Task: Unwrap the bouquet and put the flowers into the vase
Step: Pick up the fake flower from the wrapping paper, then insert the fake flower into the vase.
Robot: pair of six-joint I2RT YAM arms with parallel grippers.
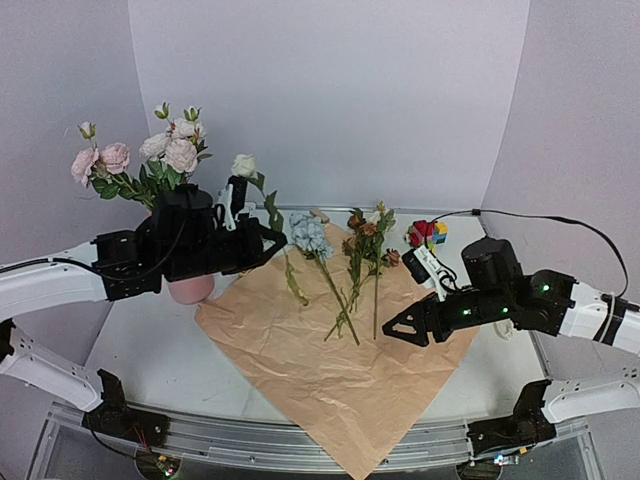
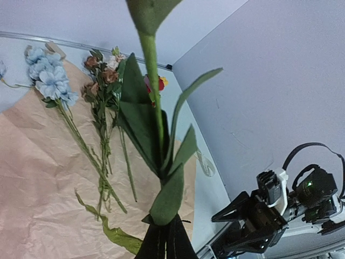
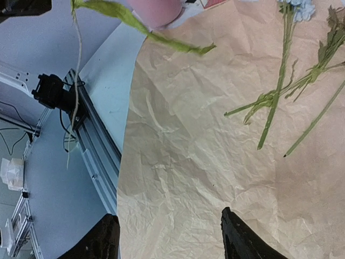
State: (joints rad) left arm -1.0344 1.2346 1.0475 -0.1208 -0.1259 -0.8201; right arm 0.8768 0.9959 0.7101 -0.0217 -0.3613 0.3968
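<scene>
The left gripper [image 1: 272,240] is clamped on the stem of a white flower [image 1: 244,165], held just beside the vase [image 1: 191,290], in which pink blooms [image 1: 150,155] are stood; the right gripper [image 1: 393,328] is spread wide and empty above the kraft paper [image 1: 330,380], on which a blue flower [image 1: 310,235] and rust-brown sprigs [image 1: 365,235] are laid.

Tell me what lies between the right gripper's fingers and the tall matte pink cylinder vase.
Crumpled beige kraft paper, with loose green-stemmed artificial flowers lying on it. The top view shows it best.
</scene>
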